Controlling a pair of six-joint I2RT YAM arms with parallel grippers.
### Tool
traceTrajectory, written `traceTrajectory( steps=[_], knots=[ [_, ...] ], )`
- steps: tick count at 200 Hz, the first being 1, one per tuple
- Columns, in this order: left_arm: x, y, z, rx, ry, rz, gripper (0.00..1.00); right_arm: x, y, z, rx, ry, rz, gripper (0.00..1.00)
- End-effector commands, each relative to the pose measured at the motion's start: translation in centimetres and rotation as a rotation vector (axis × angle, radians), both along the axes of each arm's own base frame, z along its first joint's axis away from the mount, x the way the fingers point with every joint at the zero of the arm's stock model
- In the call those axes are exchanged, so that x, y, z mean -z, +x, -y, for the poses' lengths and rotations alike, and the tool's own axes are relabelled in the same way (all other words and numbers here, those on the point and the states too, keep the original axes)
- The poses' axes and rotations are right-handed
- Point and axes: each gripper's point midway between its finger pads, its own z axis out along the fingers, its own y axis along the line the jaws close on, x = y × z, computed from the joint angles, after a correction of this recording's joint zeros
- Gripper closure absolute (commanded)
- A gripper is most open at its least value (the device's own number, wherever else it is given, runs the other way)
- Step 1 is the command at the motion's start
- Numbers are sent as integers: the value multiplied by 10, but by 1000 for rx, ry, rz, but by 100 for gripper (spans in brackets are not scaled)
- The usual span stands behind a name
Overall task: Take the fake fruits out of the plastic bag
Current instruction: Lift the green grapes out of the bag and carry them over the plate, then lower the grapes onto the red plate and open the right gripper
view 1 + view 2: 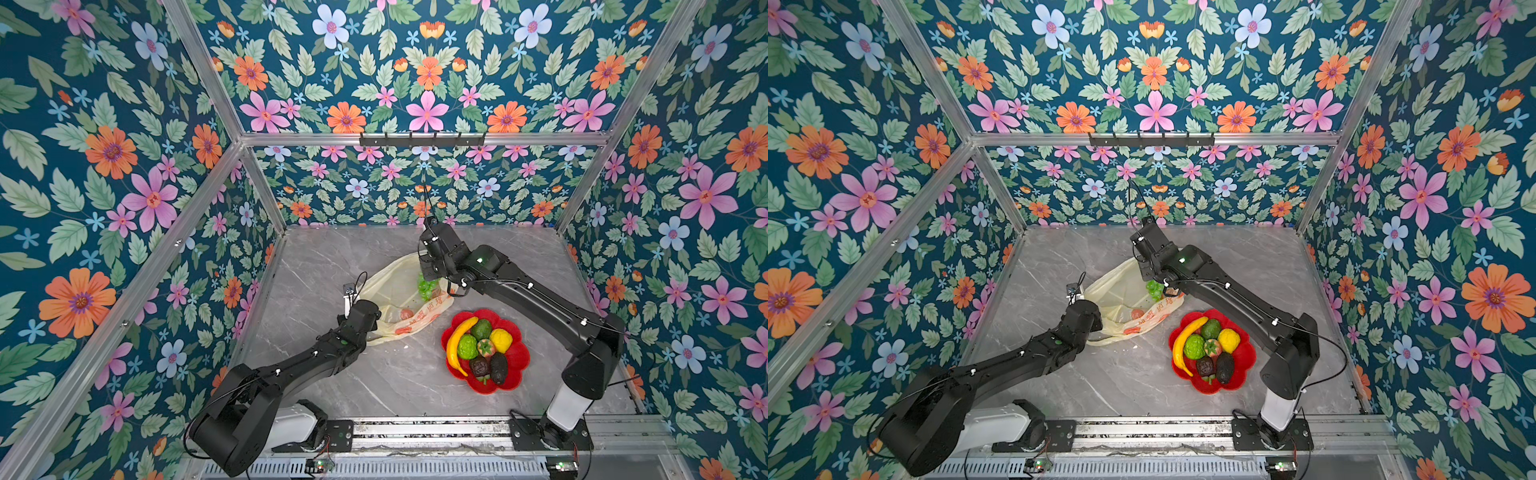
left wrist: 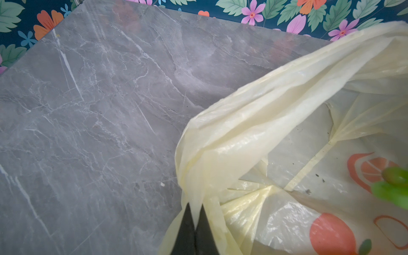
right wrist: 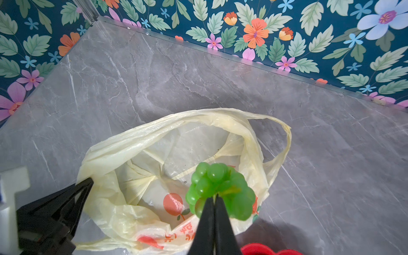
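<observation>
The cream-yellow plastic bag [image 1: 388,291] [image 1: 1115,297] lies open on the grey marble table in both top views. My left gripper [image 2: 195,206] is shut on a bunched fold of the bag's rim [image 2: 242,132], holding the mouth up. My right gripper [image 3: 214,197] is shut on the stem end of the green grape bunch [image 3: 218,185] [image 1: 427,289], which hangs just above the bag's mouth [image 3: 176,143]. Several other fake fruits lie on the red plate: a yellow banana [image 1: 457,341], a bumpy lime-green ball [image 1: 467,347], a lemon [image 1: 500,340] and dark pieces [image 1: 498,368].
The red flower-shaped plate [image 1: 519,357] [image 1: 1246,359] sits right of the bag, near the right arm's elbow. Orange-red fruit prints [image 3: 173,203] show through the bag. Flowered walls close in the table on three sides, and a metal rail runs along the front.
</observation>
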Motion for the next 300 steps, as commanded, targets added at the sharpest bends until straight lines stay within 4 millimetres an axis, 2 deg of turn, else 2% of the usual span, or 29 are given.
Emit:
traceTrajectory(
  steps=[1, 5, 8, 15, 56, 135, 240, 300],
  knots=[
    [0, 3, 4, 10, -6, -6, 100, -15, -10, 12, 24, 21, 11, 100],
    [1, 3, 5, 13, -6, -9, 100, -13, -10, 12, 23, 18, 4, 100],
    [2, 3, 5, 14, -6, -12, 100, -27, -16, 16, 20, 42, 23, 100],
    [3, 3, 6, 15, -5, -16, 100, -33, -20, 20, 21, 55, 31, 100],
    [7, 5, 9, 25, 1, -34, 100, -57, -45, 44, 18, 90, 54, 100],
    [11, 6, 11, 33, 3, -47, 100, -84, -101, 88, -6, 190, 60, 100],
    [12, 6, 12, 34, 4, -53, 100, -69, -162, 149, 55, 256, -8, 100],
    [11, 6, 13, 39, 2, -52, 100, -37, -184, 184, 155, 235, -61, 100]
  ],
)
